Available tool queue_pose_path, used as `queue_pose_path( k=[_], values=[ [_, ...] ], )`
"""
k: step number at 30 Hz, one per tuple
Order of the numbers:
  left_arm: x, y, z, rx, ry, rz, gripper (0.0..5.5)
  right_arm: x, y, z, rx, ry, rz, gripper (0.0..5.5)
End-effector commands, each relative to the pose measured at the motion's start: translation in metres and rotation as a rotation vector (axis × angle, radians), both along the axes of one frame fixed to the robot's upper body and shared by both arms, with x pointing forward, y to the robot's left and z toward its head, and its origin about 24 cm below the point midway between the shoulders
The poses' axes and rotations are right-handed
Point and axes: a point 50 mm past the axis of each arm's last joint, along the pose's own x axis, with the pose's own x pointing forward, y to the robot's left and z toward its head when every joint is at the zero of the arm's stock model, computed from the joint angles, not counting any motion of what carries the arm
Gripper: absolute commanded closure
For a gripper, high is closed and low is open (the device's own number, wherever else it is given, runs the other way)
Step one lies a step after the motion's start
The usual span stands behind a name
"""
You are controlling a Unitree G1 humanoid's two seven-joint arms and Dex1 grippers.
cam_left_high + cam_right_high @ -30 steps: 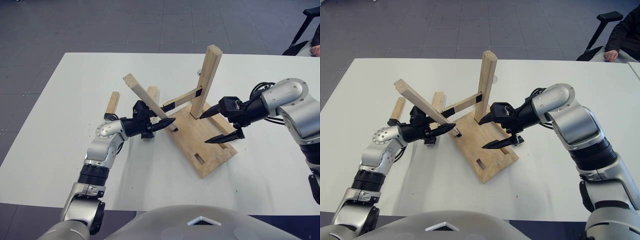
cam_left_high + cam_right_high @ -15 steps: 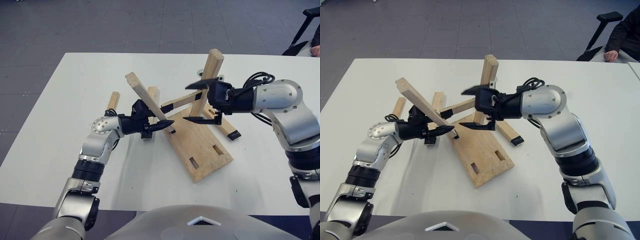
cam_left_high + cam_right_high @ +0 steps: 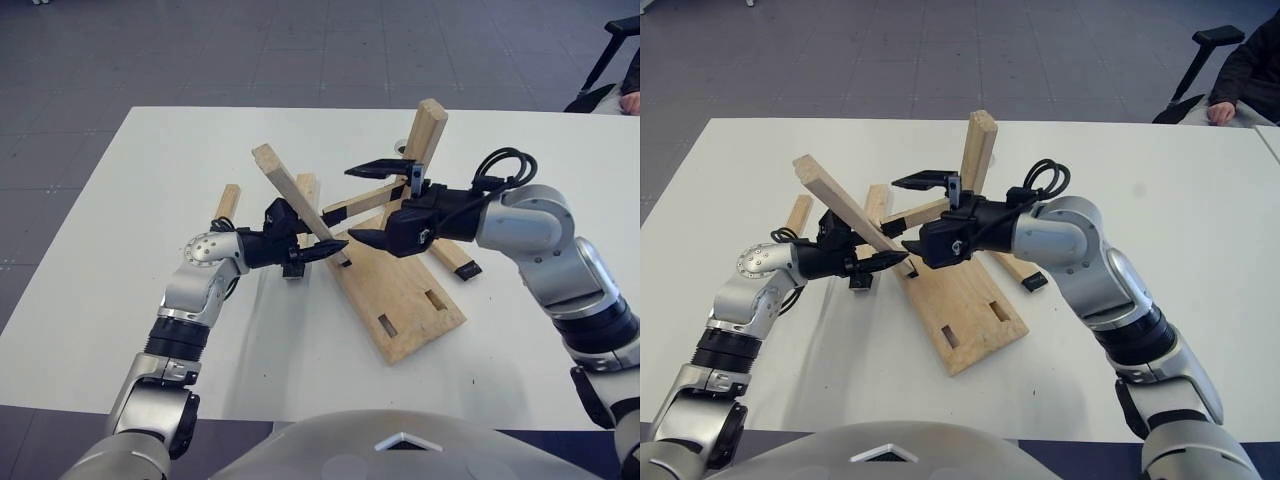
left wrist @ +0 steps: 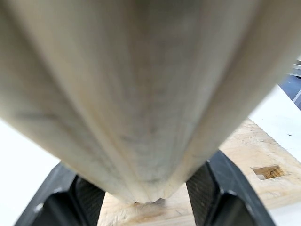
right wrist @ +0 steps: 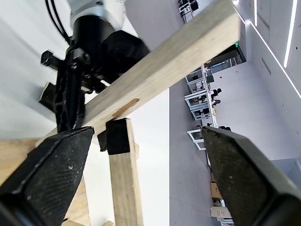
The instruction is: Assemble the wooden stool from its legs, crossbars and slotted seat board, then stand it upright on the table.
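The white table (image 3: 120, 250) carried every part. Near its middle lay the slotted seat board (image 3: 405, 300), its long side running away from the robot and toward its left, with two slots open at the near end. At the board's far end stood an almost upright leg (image 3: 425, 130), leaning slightly. A second leg (image 3: 285, 185) slanted steeply up and to the left from the board's left edge. A crossbar (image 3: 365, 198) ran from the upright leg toward the slanted one; the right wrist view showed its black end just beside a slot in the slanted leg. A short bar with a black tip (image 3: 455, 258) lay along the board's right edge. Two loose sticks (image 3: 226, 204) lay on the table behind the left arm, well apart from each other. The left gripper (image 3: 322, 250) was clamped on the lower part of the slanted leg, wood filling the space between its fingers. The right gripper (image 3: 352, 203) had its fingers spread wide, one above and one below the crossbar's black end; whether they touched it could not be told.
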Motion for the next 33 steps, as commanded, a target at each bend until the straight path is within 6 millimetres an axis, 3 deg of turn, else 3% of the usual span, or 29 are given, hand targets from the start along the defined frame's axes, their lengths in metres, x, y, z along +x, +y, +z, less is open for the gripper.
queue_pose_path(
  k=[1, 10, 20, 30, 33],
  values=[
    [-0.01, 0.011, -0.03, 0.123, 0.151, 0.016, 3.38, 0.002, 0.002, -0.005, -0.042, -0.039, 0.011, 1.3],
    [-0.007, 0.007, -0.029, 0.118, 0.149, 0.002, 3.38, 0.013, 0.02, -0.021, -0.048, -0.166, 0.0, 1.3],
    [-0.005, 0.004, -0.028, 0.115, 0.143, -0.003, 3.38, 0.022, 0.016, -0.048, -0.125, -0.205, -0.003, 1.3],
    [-0.009, 0.002, -0.031, 0.109, 0.155, -0.009, 3.38, 0.027, 0.031, -0.043, -0.036, -0.287, -0.045, 1.3],
    [-0.009, 0.001, -0.031, 0.108, 0.156, -0.01, 3.38, 0.028, 0.033, -0.04, -0.009, -0.293, -0.06, 1.85]
  ],
)
